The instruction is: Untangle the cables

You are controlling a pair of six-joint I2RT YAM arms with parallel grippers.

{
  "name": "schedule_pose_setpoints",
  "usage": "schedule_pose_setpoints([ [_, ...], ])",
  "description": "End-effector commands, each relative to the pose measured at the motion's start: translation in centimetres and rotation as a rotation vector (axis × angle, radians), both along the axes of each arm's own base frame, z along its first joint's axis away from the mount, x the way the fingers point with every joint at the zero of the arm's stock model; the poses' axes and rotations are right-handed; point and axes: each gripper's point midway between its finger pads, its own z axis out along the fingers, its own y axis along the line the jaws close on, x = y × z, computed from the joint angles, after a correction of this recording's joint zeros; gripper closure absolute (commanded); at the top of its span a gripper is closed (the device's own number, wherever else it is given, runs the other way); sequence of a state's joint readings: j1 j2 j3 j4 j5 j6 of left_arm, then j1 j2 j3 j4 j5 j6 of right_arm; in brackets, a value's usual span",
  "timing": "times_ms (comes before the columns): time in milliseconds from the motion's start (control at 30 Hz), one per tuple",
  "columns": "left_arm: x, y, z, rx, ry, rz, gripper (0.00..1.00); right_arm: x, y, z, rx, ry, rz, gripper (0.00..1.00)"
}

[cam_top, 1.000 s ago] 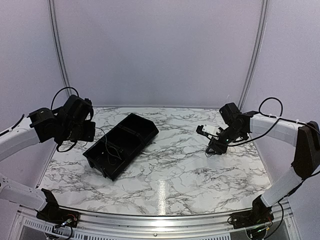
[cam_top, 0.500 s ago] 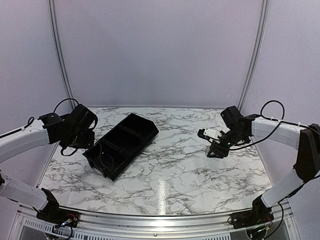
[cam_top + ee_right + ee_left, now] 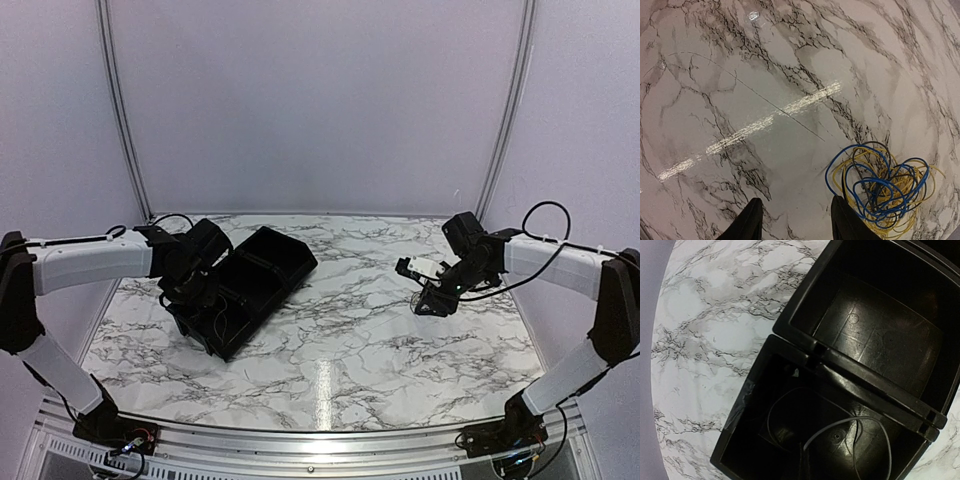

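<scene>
the left end effector (image 3: pixel 203 290) hangs over the near compartment of a black three-part bin (image 3: pixel 262 262), tips pointing down into it. its fingers are pressed together, and in the wrist view a thin whitish strand (image 3: pixel 858 418) runs up to their tips at the bottom edge, so it seems pinched there. from the tips the strand arcs away and curls back down on the floor of that compartment, directly below the end effector; another faint loop of wire lies beside it to the left. one of the bin's dividers (image 3: pixel 865 385) crosses the view just ahead of the tips. the right end effector (image 3: pixel 797 220) is held low over the marble surface (image 3: pixel 340 340), well apart from the bin, with its two fingers (image 3: pixel 751 220) spread apart and nothing between them. the tangle (image 3: pixel 880 187) of blue, yellow and black cables lies on the surface just outside its right-hand finger and slightly ahead of it, not touching it as far as the wrist view shows. a single thin black wire (image 3: pixel 765 102) lies stretched on the surface ahead of the fingers, running from upper left towards the tangle.
</scene>
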State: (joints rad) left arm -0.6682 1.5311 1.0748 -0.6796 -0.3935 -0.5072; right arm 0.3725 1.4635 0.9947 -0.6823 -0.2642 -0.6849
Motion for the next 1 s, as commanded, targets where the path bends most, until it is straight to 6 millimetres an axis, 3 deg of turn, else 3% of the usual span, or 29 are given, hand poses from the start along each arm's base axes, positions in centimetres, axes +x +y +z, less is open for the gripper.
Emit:
schedule_pose_setpoints([
  [0, 1.0, -1.5, -0.8, -0.056, 0.020, 0.034, 1.00, -0.4, -0.1, 0.8, 0.012, -0.018, 0.007, 0.53],
  [133, 1.1, -1.4, -2.2, -0.041, 0.044, 0.070, 1.00, -0.6, -0.2, 0.7, 0.012, -0.018, 0.005, 0.53],
  [333, 1.3, -0.6, -2.2, -0.030, 0.023, 0.118, 1.00, -0.6, -0.3, 0.5, 0.013, -0.016, 0.005, 0.53],
  [433, 1.4, -0.7, -2.0, -0.036, 0.023, 0.114, 0.77, -0.5, -0.2, 0.5, 0.013, -0.017, 0.005, 0.53],
  [500, 1.6, -0.7, -1.4, -0.042, 0.013, 0.108, 0.69, -0.4, -0.2, 0.6, 0.013, -0.019, 0.005, 0.53],
  [767, 1.8, 0.6, 1.5, -0.034, -0.026, 0.105, 0.63, 0.5, -0.3, 2.6, 0.026, -0.039, -0.019, 0.53],
  [967, 2.8, 0.1, 5.6, -0.071, -0.100, 0.054, 0.54, 3.2, -1.9, 5.2, 0.069, -0.079, -0.104, 0.53],
])
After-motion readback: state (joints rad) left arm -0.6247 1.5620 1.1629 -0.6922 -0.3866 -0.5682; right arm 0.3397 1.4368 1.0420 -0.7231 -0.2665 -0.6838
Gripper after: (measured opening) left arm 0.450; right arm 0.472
